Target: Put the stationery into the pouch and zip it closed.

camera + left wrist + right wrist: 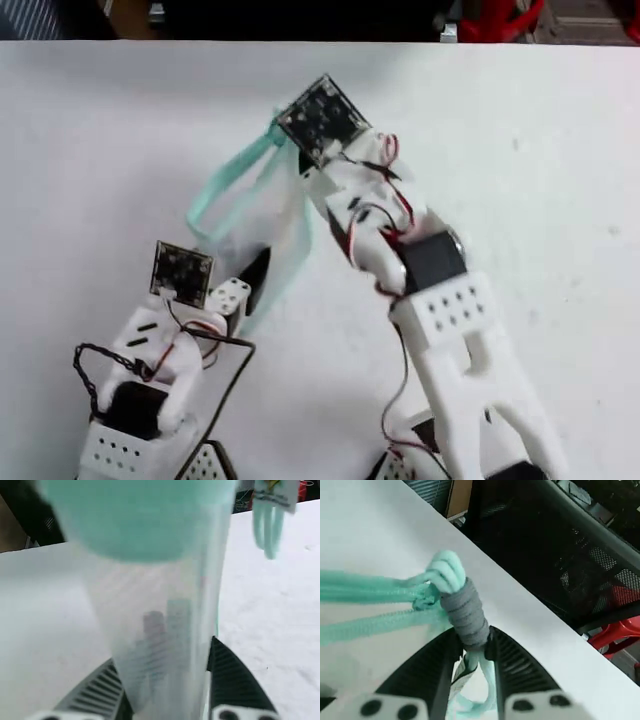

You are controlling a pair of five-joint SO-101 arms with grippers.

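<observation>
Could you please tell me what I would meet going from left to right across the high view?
left arm's wrist camera → pouch → right arm's wrist camera → right arm's white forearm

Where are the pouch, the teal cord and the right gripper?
pouch (160, 620), left wrist view: its clear wall.
teal cord (370, 592), right wrist view: strands beside the grey binding (467, 612).
right gripper (472, 642), right wrist view: midway between fingertips, at the binding.

White table (120, 130), black mesh chair (590, 575)
</observation>
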